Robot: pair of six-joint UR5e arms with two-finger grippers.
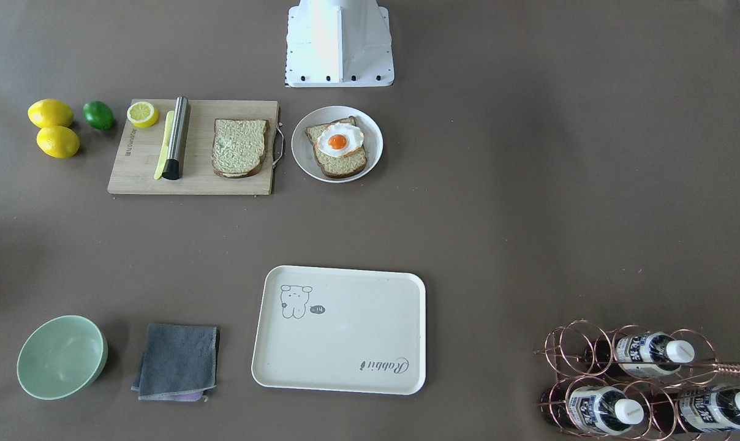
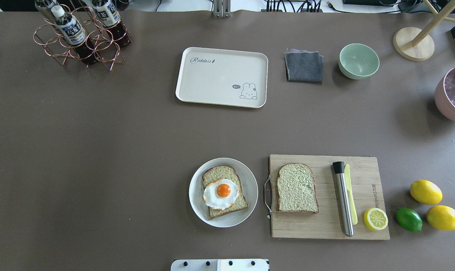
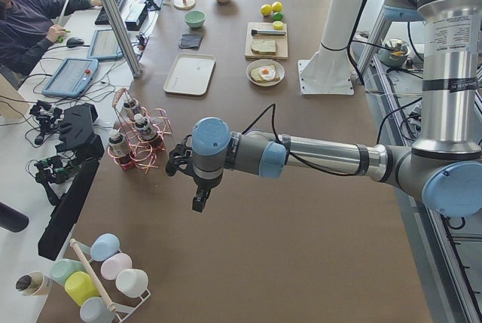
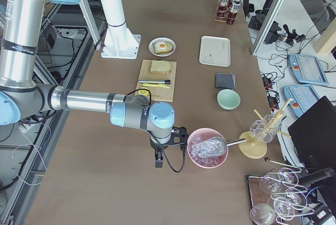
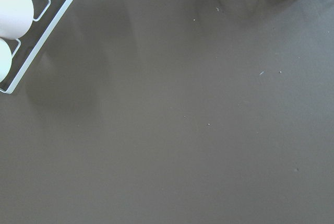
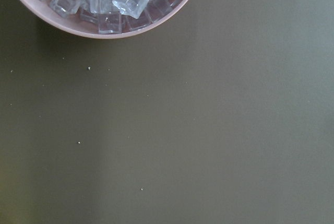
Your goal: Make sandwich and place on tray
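Bread and egg lie by the robot-side edge of the worktop; tray is well apart, at the operators' edge.
Matte brown worktop. Left end effector and right end effector hang over opposite ends; finger spread cannot be told. Rectangular bamboo cutting board carries one brown-crusted bread slice, rough pale-green face up. Smooth cream plastic tray, rounded corners, raised rim. Round white plate, just beside the board's wire handle, holds the second slice under a glossy fried egg.
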